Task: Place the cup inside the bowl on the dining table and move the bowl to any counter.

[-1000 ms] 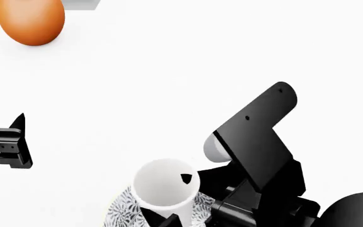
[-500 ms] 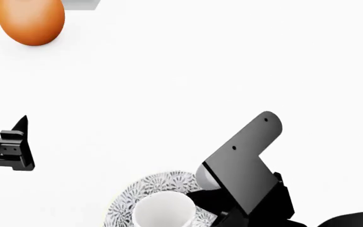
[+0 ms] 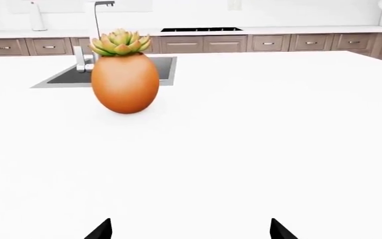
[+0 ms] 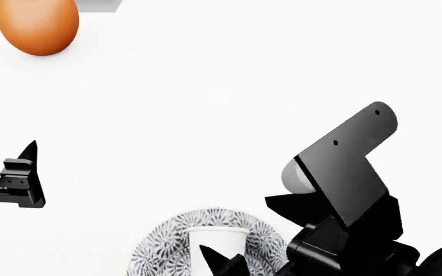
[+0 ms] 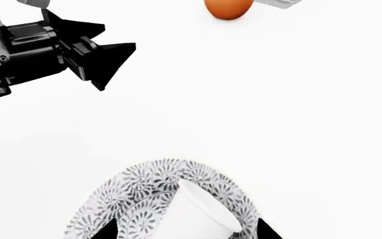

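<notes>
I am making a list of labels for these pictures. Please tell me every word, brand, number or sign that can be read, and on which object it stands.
There are none to read.
The cup: plain white, no print.
The bowl: only a black-and-white floral pattern, no letters.
The orange egg-shaped planter: no label.
The dining table: bare and unmarked.
The left tool and right tool: plain black, no markings visible.
The cabinets in the background: too small to show any text.
</notes>
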